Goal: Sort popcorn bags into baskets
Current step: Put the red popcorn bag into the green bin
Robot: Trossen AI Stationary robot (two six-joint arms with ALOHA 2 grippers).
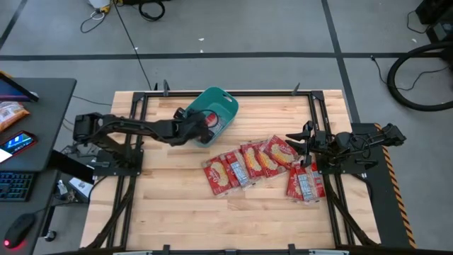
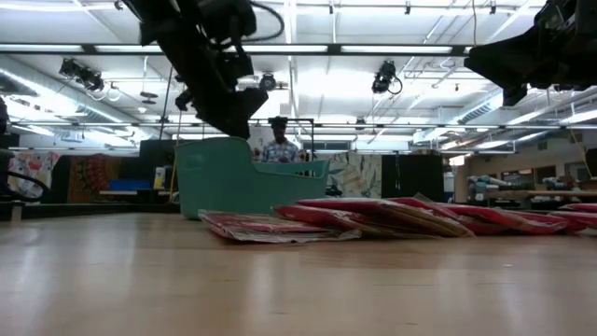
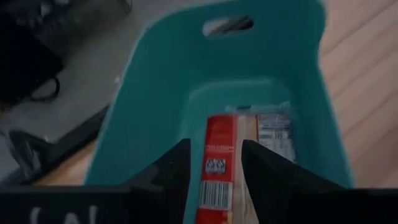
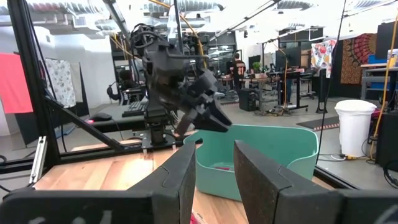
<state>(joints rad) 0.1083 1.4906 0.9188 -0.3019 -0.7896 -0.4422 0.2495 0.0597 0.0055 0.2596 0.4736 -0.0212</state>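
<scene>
From above, the left gripper (image 1: 203, 127) reaches across the wooden table (image 1: 170, 205) to the near rim of the teal basket (image 1: 221, 105), which sits at the table's far edge; a bit of red shows at its fingertips. A fanned row of popcorn bags (image 1: 248, 161) lies overlapping in the middle of the table, with two more bags (image 1: 306, 183) just beside the right arm's base. The right gripper (image 1: 301, 138) hangs over the right end of that row, its fingers narrowly apart and empty. At table height, the left gripper (image 2: 229, 117) hovers above the basket (image 2: 224, 177), and the popcorn bags (image 2: 373, 217) lie flat in a low overlapping heap to its right; the right gripper (image 2: 522, 56) hangs high at the upper right. The left wrist camera looks down into the basket (image 3: 155, 106), where the left gripper (image 3: 214, 168) is opening, empty, above a red popcorn bag (image 3: 217, 168) lying on the tub's floor, with another packet (image 3: 273, 127) lying on the bottom. The right wrist camera shows its own gripper (image 4: 214, 171) with a slim gap between the fingers, nothing in it, facing the basket (image 4: 273, 155) and the left arm (image 4: 180, 81) above it.
</scene>
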